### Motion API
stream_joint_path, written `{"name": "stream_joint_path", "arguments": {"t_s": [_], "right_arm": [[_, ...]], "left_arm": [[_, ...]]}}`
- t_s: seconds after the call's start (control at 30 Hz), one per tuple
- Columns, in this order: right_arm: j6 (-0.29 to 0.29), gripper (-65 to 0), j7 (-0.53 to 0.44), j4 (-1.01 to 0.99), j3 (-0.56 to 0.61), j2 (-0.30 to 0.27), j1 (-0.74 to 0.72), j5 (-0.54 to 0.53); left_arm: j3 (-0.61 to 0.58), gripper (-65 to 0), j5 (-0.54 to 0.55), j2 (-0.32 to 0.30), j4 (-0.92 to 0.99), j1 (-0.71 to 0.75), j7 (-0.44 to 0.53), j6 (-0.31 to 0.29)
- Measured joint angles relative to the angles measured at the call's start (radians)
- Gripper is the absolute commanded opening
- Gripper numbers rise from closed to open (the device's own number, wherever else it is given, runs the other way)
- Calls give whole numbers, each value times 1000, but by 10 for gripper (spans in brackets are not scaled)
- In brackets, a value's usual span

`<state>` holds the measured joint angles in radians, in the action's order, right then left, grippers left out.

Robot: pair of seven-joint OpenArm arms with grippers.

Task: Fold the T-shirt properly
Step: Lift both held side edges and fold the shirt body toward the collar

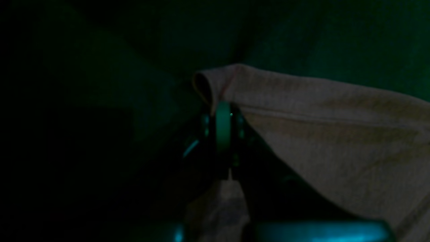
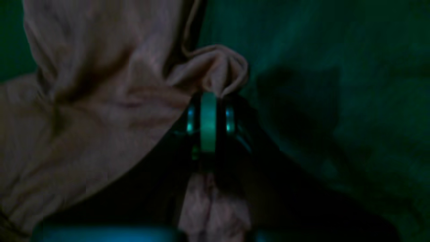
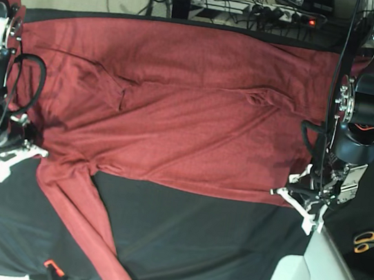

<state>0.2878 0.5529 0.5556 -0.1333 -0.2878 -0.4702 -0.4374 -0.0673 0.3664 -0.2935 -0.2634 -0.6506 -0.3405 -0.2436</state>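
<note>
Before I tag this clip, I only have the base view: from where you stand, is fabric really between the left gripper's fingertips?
Observer: Yes. In the left wrist view, the left gripper is shut on the long-sleeved shirt near a corner, with a small curl of fabric beyond the tips.
Operator: And the right one?
Observer: In the right wrist view, the right gripper is shut on it too, with a bunched loop sticking out past the tips.
Operator: Anything along the left-hand edge?
Observer: A thin stitched line runs beside that edge.
</note>
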Motion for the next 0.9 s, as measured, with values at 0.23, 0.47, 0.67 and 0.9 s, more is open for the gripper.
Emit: {"name": "stream_joint_path", "arguments": {"t_s": [0.23, 0.47, 0.67, 0.9], "right_arm": [[0, -648, -30, 0, 0, 3, 0, 0], [0, -650, -52, 13, 0, 3, 2, 0], [7, -650, -56, 139, 0, 2, 38, -4], [7, -650, -56, 139, 0, 3, 44, -3]], "left_arm": [[0, -650, -5, 0, -108, 40, -50, 4], [130, -650, -7, 2, -218, 47, -154, 4], [146, -650, -19, -1, -332, 111, -204, 3], [154, -650, -15, -3, -414, 161, -245, 3]]}}
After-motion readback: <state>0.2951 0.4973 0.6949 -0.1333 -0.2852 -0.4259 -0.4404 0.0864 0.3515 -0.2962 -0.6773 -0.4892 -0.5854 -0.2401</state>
